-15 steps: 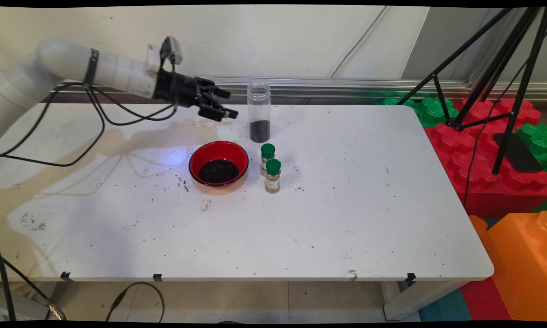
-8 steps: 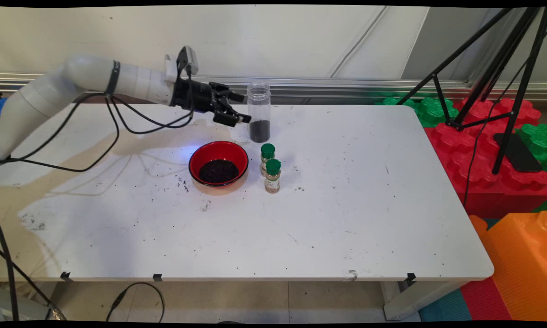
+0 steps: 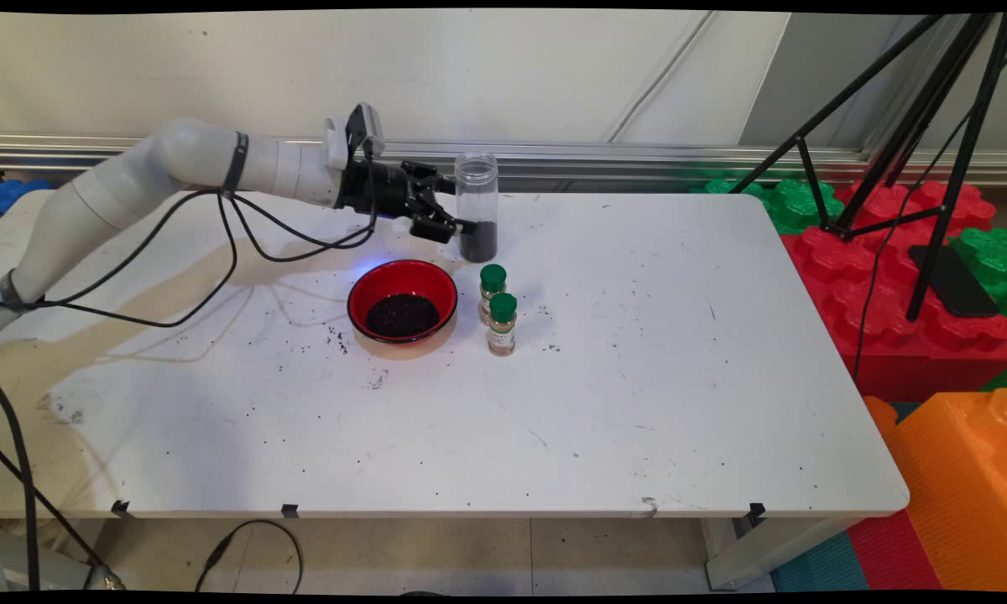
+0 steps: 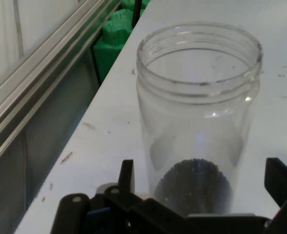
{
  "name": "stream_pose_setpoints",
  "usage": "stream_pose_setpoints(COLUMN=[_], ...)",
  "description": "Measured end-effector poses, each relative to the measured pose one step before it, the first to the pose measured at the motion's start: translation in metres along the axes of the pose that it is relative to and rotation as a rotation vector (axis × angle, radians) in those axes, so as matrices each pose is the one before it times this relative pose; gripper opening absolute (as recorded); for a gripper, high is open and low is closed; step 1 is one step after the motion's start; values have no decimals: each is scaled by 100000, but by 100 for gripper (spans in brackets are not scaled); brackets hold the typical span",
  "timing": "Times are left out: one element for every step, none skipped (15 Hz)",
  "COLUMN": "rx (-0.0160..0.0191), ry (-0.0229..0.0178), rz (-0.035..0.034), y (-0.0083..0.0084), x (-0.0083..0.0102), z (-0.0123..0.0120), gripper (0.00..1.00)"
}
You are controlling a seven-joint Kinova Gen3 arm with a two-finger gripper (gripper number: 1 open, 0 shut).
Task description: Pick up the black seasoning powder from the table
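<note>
Jar [image 3: 477, 206] front and centre: a tall clear plastic one with no lid, standing upright near the far edge of the white table [image 3: 638, 377], a dark granular layer sitting in its bottom. The black gripper [image 3: 453, 205] reaches in level from nine o'clock, and its fingers are spread wide, one on each side of the jar's lower half. The hand view confirms it: the jar [image 4: 198, 117] fills the space ahead, one finger [image 4: 126, 176] to its left with a clear gap of table showing between them, the other finger [image 4: 281, 183] off to its right, also apart. Nothing gripped, the hand is released around the jar, not closed on it.

At about seven o'clock from the jar, a red bowl [image 3: 403, 301] with a black rim sits close by, holding a dark pile of the same sort of granules. Directly at six o'clock from the jar stand two small spice bottles [image 3: 497, 309] with green caps, upright, touching or very nearly so, one just behind the other, right beside the bowl's three o'clock side. Dark specks [image 3: 336, 338] are scattered over the table at the bowl's eight o'clock.

Black cables [image 3: 243, 243] droop from the white arm [image 3: 176, 164] above the table's far left part.
</note>
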Motion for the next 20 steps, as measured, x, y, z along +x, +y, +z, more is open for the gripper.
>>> stream_pose_setpoints(rx=[255,199,227,221,128,51,-11,-21,-25,-3,18,2,5,7,-14,3,-6,-33,-17,-18], ry=[308,212,337,417,408,317,202,311,350,332,276,279,245,205,87,153,82,76,56,66], rz=[169,131,106,193,113,122,79,76,78,30,-16,38,27,74,37,91,75,109,115,105], y=[-44,-34,-40,-50,-35,-20,-6,-5,-1,2,-5,-11,-22,-24,-8,-24,-19,-20,-15,-18], x=[-206,-131,-186,-178,-158,-118,-68,-86,-82,-70,-47,-48,-69,-53,-39,-56,-33,-52,-33,-43], z=[274,168,230,279,265,220,149,210,224,213,169,204,173,138,81,130,86,115,80,100], gripper=[100,100,100,100,100,100,100,100,100,100,100,100,100,100,100,100,100,100,100,100])
